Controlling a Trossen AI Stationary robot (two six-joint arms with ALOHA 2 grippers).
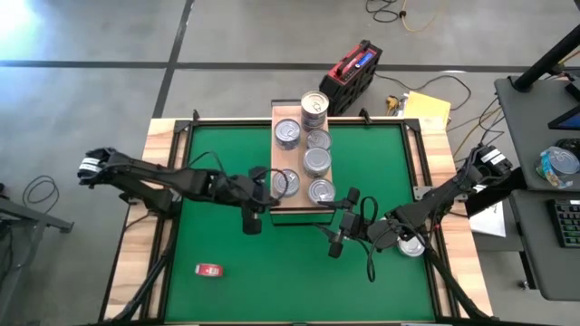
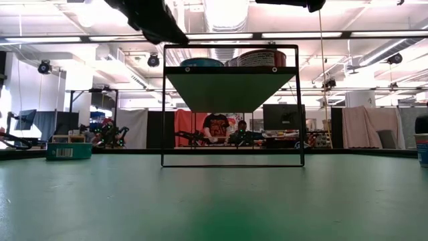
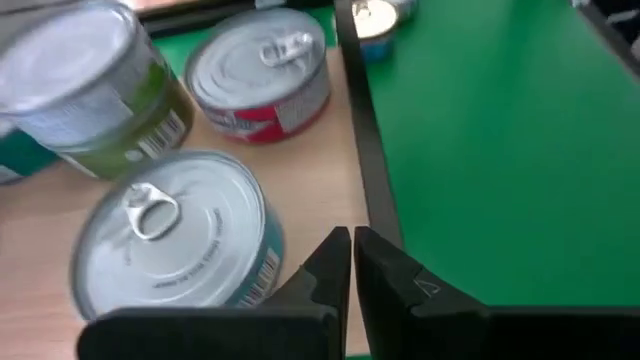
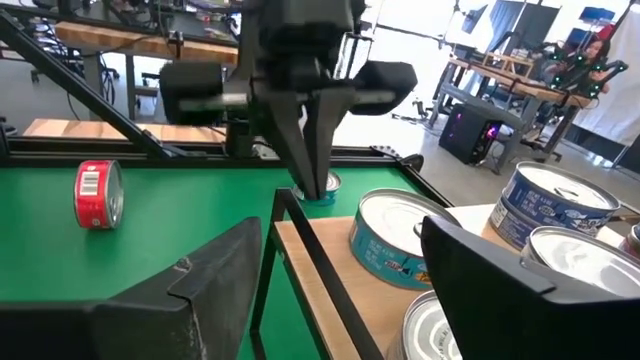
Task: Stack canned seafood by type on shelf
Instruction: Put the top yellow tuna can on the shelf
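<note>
Flanking the shelf (image 1: 304, 158): left gripper (image 3: 352, 262) pressed together, right gripper (image 4: 340, 275) spread.

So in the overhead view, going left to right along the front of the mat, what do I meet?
Small red flat can → left claw, shut, by the long light-wood shelf → right claw, open → silver-lidded round tin at the mat's right edge.

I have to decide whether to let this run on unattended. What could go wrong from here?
The left hand is shut and empty, right beside the teal-label can at the shelf edge; a sideways move could push that can.

The right hand, open, faces the shelf's near end, close to the left hand; the two arms might collide.

The two-high stack at the far end could topple if the shelf is bumped.
</note>
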